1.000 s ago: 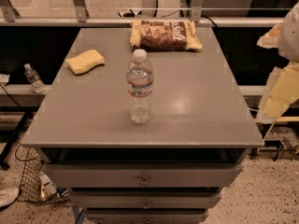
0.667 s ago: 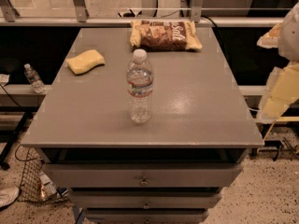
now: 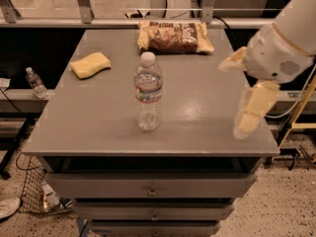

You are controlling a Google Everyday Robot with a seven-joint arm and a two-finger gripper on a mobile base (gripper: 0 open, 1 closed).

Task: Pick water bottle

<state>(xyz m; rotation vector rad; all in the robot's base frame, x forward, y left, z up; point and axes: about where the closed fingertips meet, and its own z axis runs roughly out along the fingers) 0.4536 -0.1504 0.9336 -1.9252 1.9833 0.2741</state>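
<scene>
We're at the start, approx: the water bottle [image 3: 148,90] stands upright near the middle of the table [image 3: 98,127], untouched. Our gripper [image 3: 231,98] hangs over the table's right side, well apart from it, jaws spread w/ nothing between. Left to do: reach across, close on the bottle, lift. Snack bag [image 3: 175,36] & sponge [image 3: 90,64] sit farther back.

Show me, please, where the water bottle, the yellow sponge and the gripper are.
water bottle [image 3: 148,94], camera view, label band.
yellow sponge [image 3: 90,64], camera view, top face.
gripper [image 3: 233,98], camera view, between its fingertips, right of bottle.
</scene>
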